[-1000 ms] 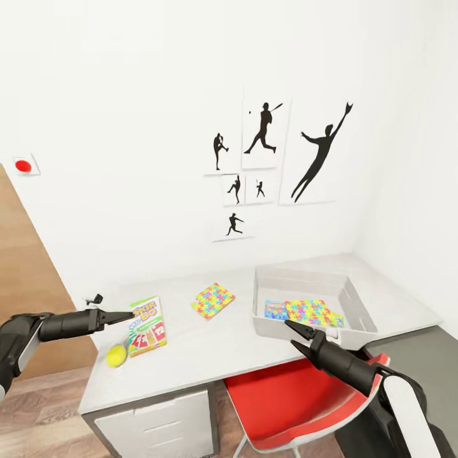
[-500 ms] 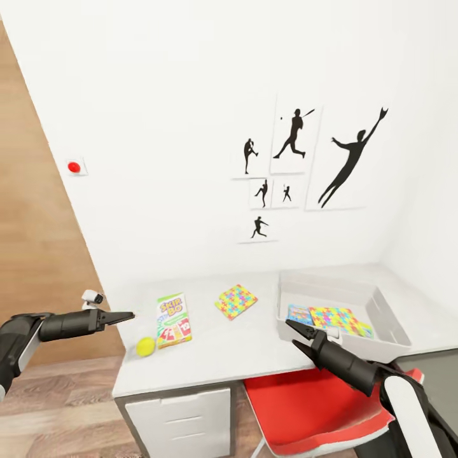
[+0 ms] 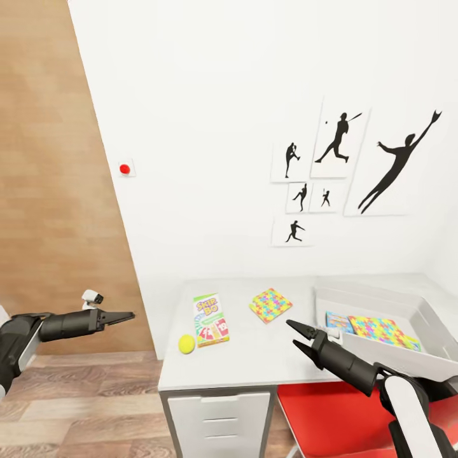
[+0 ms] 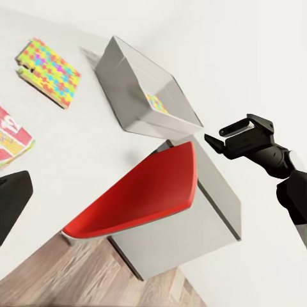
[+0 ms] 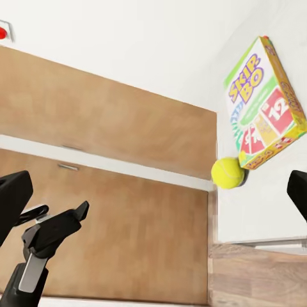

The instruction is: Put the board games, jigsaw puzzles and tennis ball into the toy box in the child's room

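A green "SKIP BO" box (image 3: 211, 319) lies flat near the worktop's (image 3: 254, 362) left front corner, yellow tennis ball (image 3: 186, 344) touching it. Left gripper (image 3: 124, 315) jaws look open, right gripper (image 3: 297, 336) jaws released.

Operator: Which markings can you read?

Manual: You can read "SKIP BO" on the green board game box (image 3: 211, 319) (image 5: 262, 102) lying flat on the surface (image 3: 254, 362). In the right wrist view its red card graphic shows "12". Other print is illegible.
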Motion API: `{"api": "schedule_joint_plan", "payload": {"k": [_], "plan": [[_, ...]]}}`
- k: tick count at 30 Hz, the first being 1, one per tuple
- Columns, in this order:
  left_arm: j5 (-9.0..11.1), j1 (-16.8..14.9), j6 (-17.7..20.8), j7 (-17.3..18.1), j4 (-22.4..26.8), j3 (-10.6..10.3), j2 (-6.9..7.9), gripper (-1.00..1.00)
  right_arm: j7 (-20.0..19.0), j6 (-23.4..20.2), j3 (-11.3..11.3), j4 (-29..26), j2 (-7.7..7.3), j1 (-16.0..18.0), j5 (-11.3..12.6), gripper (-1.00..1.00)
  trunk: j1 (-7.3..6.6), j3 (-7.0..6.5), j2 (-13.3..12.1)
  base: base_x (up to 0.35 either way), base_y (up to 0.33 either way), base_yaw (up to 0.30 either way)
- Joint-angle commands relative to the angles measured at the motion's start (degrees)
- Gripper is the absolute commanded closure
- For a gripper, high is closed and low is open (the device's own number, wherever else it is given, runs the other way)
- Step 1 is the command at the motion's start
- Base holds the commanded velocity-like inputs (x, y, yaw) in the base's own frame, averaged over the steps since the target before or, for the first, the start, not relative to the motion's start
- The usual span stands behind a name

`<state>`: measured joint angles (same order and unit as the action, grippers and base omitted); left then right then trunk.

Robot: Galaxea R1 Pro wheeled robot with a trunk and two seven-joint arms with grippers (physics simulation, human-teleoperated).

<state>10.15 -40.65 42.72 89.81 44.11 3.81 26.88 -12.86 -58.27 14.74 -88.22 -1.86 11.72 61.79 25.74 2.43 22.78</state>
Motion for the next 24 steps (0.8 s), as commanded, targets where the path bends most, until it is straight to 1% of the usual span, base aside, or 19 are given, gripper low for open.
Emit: {"api": "schedule_joint_plan", "payload": {"k": [1, 17, 20, 24], "plan": [[0.05, -0.05, 0.61, 0.19, -0.01, -0.03, 0.02, -1.00, -0.58, -0.26, 0.10, -0.02, 0.02, 0.06, -0.60, -1.00, 0.04, 0.12, 0.13, 0.000, 0.281, 0.047], [0.05, -0.05, 0.61, 0.19, -0.04, -0.03, 0.02, -1.00, -0.23, -0.25, 0.28, -0.08, -0.05, 0.11, -0.84, -1.00, 0.04, 0.07, 0.13, 0.000, 0.283, 0.010], [0.05, -0.05, 0.61, 0.19, -0.06, -0.03, 0.02, -1.00, -0.10, -0.23, 0.29, -0.09, -0.11, 0.13, -1.89, -1.00, 0.04, 0.07, 0.13, 0.000, 0.285, 0.000], [0.05, -0.05, 0.61, 0.19, -0.06, -0.03, 0.02, -1.00, -0.02, -0.20, 0.34, -0.04, -0.19, 0.14, -4.81, -1.00, 0.04, 0.07, 0.13, 0.000, 0.286, 0.000]]}}
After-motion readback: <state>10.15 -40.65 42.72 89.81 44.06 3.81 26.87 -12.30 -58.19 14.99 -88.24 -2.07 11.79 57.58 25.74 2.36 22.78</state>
